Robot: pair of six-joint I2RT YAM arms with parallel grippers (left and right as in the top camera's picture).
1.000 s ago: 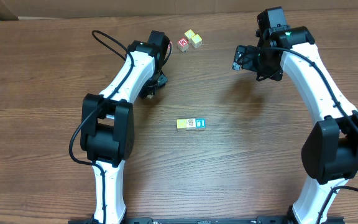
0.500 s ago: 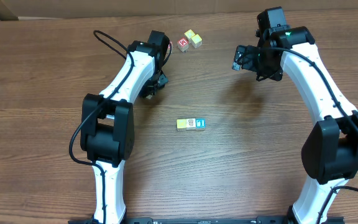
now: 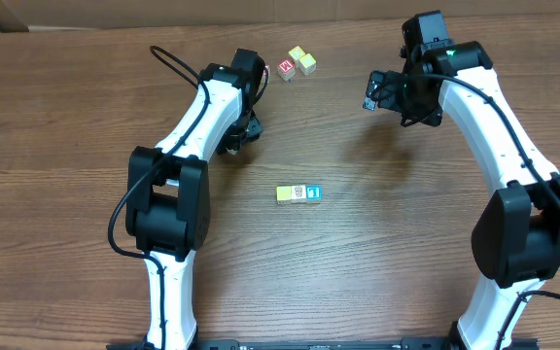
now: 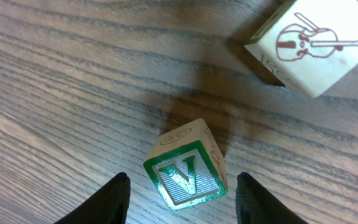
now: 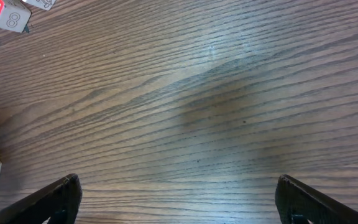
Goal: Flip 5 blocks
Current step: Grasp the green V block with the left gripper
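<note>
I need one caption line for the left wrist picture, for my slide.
Left pincer open around a green V block on the table, a violin block beyond.

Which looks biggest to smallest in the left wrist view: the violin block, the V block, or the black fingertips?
1. the violin block, partly cut off by the frame.
2. the V block.
3. the fingertips: only their ends show, both alike.
True sizes unsure: nearness differs.

Alphabet blocks point(image 3: 298, 193) on wood-grain table point(image 3: 377, 262)
</note>
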